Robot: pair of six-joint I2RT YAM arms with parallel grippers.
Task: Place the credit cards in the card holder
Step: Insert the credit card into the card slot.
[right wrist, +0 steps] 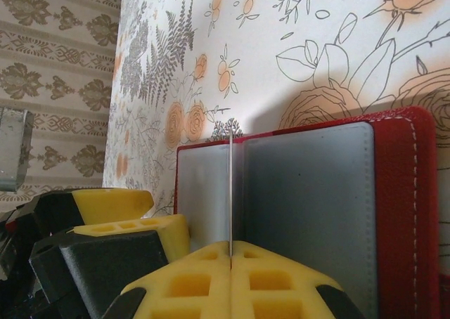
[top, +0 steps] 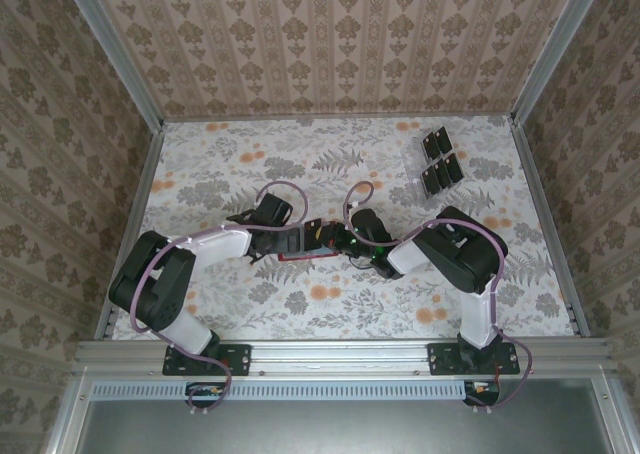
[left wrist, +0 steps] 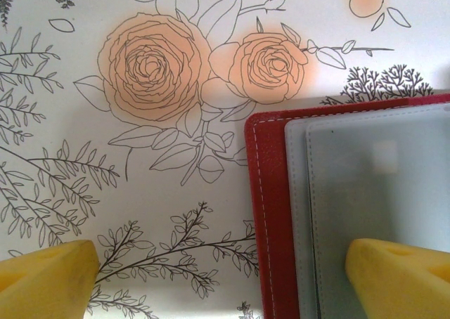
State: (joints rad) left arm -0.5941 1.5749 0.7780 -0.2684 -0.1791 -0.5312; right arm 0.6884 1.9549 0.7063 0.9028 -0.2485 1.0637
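Centrally on the flowered table (top: 250, 164), the card holder (top: 300, 257) lay open and flat with its grey-blue pockets facing up, and both arms bent in over it from either side. The left gripper (left wrist: 221, 280) hung over one end of the holder with its jaws spread wide and nothing between them. One yellow fingertip (left wrist: 397, 273) sat over the grey pocket panel and the other over bare cloth beyond the red stitched border, so the border ran up between the two. From the left wrist view I could not tell whether that fingertip pressed on the pocket or hung clear of it.

The right gripper (right wrist: 230, 280) had its jaws pressed together on a thin credit card (right wrist: 230, 192), seen edge-on as a fine upright line rising from the seam between the pads. That card stood directly over the holder's inside, lined up near the join between the two grey panels. Just left of it in the right wrist view sat the left gripper's yellow fingers (right wrist: 112, 201), close beside the holder's end. The other credit cards (top: 441, 160) leaned in two short rows near the far right corner of the table, well apart from both grippers.
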